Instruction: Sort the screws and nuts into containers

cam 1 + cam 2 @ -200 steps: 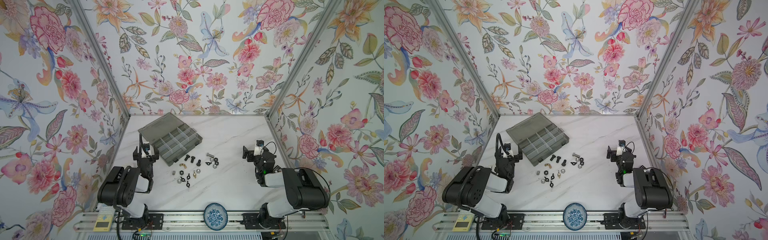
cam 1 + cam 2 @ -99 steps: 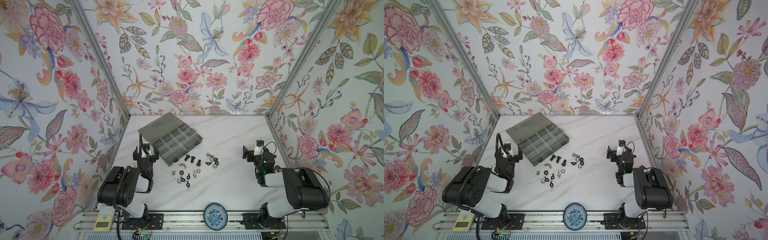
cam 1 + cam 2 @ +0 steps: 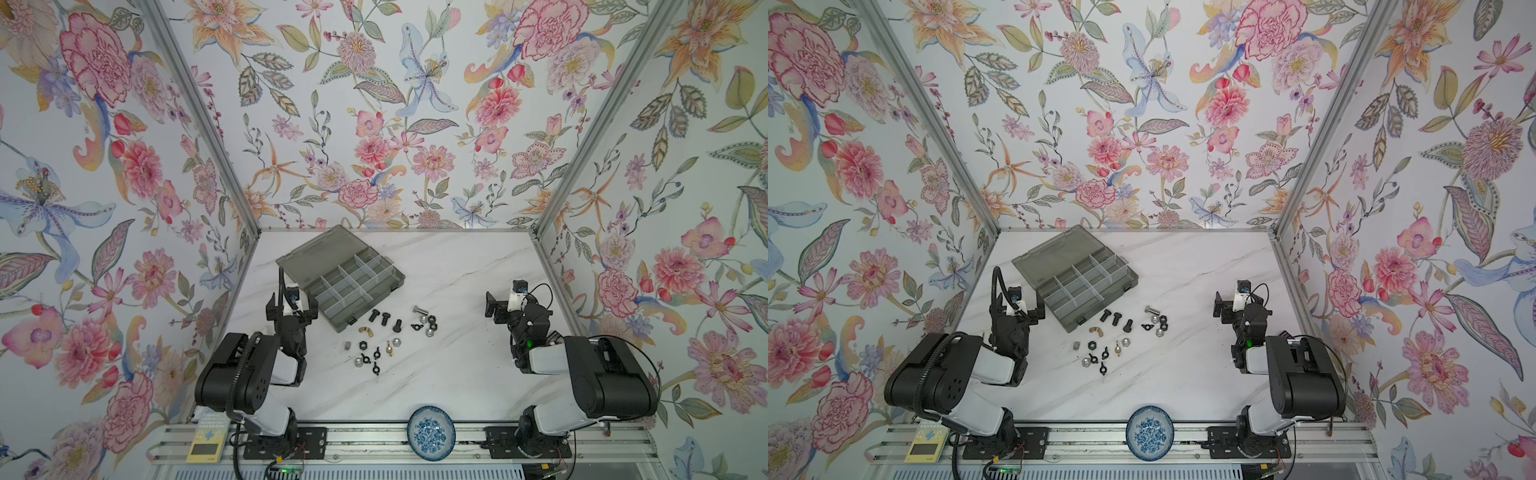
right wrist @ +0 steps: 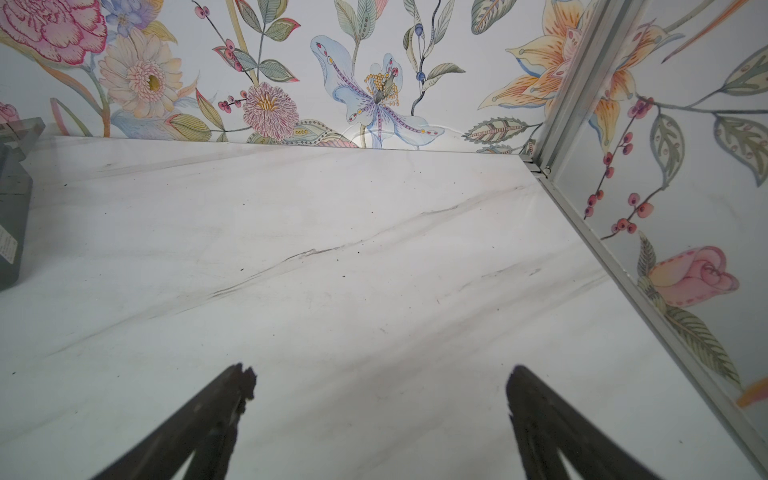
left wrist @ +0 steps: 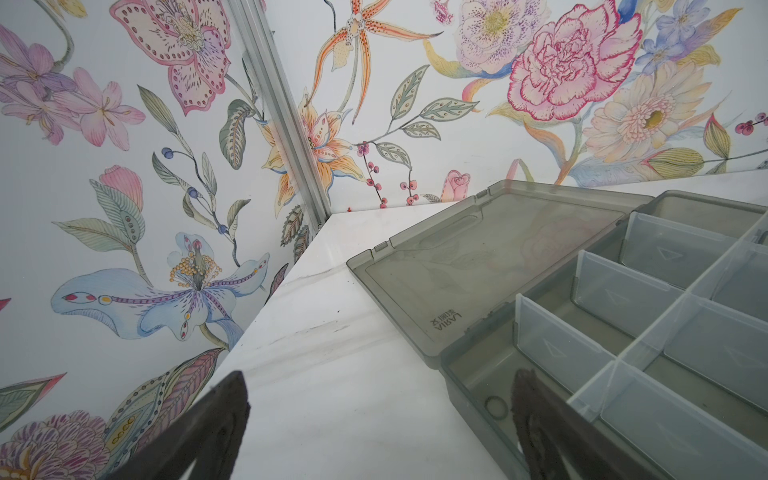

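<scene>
Both my left gripper (image 3: 292, 309) and right gripper (image 3: 496, 308) gape wide and empty, with the short black hex-head bolts (image 3: 384, 319) nearer the left, beside the smoky-grey plastic organizer box (image 3: 328, 259).

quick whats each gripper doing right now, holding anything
Left gripper: open, holding nothing, next to the organizer box.
Right gripper: open, holding nothing, over bare table.

Organizer box (image 3: 332, 286) rear-left on table (image 3: 457, 270); screws (image 3: 384, 319), nuts (image 3: 364, 345) just before it; dish (image 3: 415, 432) front
</scene>
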Robot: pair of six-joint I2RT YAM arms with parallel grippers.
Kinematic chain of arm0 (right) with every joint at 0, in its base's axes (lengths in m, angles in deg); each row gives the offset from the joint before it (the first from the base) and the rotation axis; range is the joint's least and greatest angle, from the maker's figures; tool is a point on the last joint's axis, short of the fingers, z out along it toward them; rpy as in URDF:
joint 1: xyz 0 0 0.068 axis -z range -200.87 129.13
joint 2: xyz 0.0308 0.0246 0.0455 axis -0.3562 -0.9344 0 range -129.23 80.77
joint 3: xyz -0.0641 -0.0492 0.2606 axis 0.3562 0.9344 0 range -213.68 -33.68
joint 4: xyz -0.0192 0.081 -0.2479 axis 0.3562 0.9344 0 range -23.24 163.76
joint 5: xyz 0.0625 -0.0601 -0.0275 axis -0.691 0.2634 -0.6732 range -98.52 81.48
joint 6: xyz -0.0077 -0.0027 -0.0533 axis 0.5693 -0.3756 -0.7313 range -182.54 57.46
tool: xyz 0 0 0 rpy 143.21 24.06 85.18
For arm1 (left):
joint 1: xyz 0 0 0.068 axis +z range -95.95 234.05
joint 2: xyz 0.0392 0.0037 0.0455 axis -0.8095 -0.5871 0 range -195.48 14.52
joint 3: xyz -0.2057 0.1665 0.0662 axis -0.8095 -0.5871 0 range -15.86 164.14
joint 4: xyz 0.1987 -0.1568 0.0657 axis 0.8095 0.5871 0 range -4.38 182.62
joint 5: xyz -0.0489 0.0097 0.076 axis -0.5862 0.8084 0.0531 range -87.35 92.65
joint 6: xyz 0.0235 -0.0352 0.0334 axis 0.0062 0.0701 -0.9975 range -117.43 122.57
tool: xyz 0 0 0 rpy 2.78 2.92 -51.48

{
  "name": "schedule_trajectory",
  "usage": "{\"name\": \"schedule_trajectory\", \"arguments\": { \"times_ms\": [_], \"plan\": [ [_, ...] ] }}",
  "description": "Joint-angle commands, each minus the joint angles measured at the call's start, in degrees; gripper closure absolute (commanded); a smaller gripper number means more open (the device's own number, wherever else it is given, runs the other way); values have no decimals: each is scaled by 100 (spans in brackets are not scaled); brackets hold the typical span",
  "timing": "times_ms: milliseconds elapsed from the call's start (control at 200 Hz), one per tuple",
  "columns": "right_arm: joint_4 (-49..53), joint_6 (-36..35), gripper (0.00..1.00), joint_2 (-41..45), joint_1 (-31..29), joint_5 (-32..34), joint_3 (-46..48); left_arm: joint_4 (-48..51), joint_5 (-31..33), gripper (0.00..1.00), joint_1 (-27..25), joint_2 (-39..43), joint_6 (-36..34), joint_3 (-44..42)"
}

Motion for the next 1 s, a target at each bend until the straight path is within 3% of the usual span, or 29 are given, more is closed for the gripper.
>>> {"name": "schedule_trajectory", "arguments": {
  "times_ms": [0, 560, 706, 806, 996],
  "plan": [
    [-80, 72, 1, -43, -16, -6, 19, -12, 90, 1, 66, 61, 82, 60],
    [-154, -8, 1, -18, -47, -99, 72, 40, 177, 1, 58, 106, 108, 40],
    [-122, -51, 1, 127, -89, -80, 114, 801, 103, 1, 42, 1070, 65, 83],
    [470, -39, 1, 505, -89, -76, -39, 1500, 76, 1, -13, 1817, 99, 148],
    [2806, 230, 1, 1260, -104, -542, -934, 3312, -306, 1, -174, 3049, 949, 547]
  ]
}}
